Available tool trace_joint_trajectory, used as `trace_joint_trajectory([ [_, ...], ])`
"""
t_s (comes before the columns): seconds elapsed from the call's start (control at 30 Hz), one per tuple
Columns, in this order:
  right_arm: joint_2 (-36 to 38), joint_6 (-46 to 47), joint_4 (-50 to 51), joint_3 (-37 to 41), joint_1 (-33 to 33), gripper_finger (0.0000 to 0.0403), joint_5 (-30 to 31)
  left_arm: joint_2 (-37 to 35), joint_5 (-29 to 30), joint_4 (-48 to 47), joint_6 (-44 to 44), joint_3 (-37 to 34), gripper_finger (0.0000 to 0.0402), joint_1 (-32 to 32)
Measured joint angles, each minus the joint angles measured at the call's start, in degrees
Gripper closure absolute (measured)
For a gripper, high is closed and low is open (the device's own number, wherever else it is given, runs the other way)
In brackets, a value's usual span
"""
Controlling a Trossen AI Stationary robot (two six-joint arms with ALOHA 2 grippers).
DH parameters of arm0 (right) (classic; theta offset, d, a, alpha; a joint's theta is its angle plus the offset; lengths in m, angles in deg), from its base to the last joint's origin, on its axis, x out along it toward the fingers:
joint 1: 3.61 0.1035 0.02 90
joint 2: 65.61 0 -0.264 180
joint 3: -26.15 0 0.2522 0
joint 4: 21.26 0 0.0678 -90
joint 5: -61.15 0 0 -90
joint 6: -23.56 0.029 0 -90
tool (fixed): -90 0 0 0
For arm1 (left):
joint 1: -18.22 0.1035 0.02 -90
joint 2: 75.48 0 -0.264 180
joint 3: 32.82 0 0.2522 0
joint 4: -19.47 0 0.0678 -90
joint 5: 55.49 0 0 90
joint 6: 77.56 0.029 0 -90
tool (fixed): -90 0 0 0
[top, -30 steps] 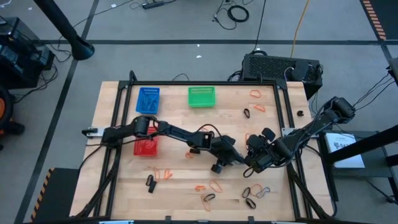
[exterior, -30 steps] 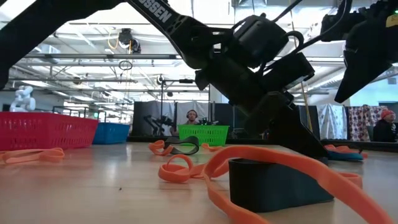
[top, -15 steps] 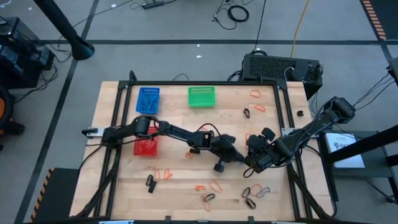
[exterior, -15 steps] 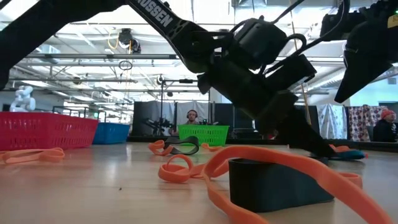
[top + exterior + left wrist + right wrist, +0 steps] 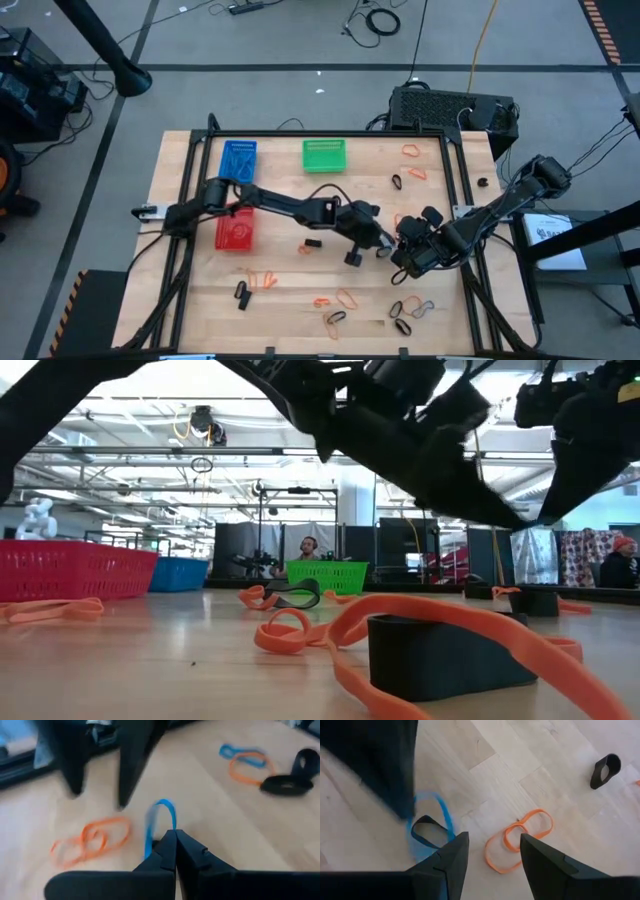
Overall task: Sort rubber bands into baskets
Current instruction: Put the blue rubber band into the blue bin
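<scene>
Left pincer (image 5: pixel 175 836) clamped on blue rubber band (image 5: pixel 162 817), thin loop lifted above surface (image 5: pixel 290 280) centre. Right pincer (image 5: pixel 490 851) held apart nearby. Orange band (image 5: pixel 92 837) seen in all views.

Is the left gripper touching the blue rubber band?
Touching. The left wrist view shows the left gripper with jaws shut on the blue rubber band, whose loop sticks out beyond them.

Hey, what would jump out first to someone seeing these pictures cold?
The two dark arms meeting mid-table: the left tool is pinched shut on a blue rubber band, with the right tool open just beside it. Next, the blue basket, green basket and red basket toward the left.
</scene>
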Motion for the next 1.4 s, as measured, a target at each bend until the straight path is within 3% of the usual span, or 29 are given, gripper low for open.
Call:
trace_joint_trajectory([
  [0.23, 0.0, 2.4, -0.1, 0.0, 2.2, 0.0232, 0.1, -6.1, 0.6, -17.5, 0.0, 0.0, 0.0401, 1.1],
  [0.47, -0.8, 4.8, -2.7, 0.0, 4.2, 0.0232, -1.3, -14.9, 5.2, -40.2, -1.7, 0.0, 0.0401, 1.1],
  [0.77, -1.5, 3.9, -7.7, 0.0, 7.2, 0.0232, -24.7, -22.2, 6.4, -71.9, -12.4, -1.5, 0.0401, 1.0],
  [0.97, -1.5, 6.3, -8.8, 0.0, 10.3, 0.0232, -29.8, -27.5, 12.0, -77.5, -19.6, -7.7, 0.0401, 0.7],
  [1.27, -1.4, 12.9, -8.9, 0.0, 16.5, 0.0232, -30.0, -41.0, 14.5, -77.8, -30.9, -24.0, 0.0401, 0.7],
  [1.4, -1.4, 15.2, -8.8, 0.0, 18.7, 0.0232, -28.7, -46.5, 22.6, -77.9, -32.9, -30.3, 0.0401, 1.3],
])
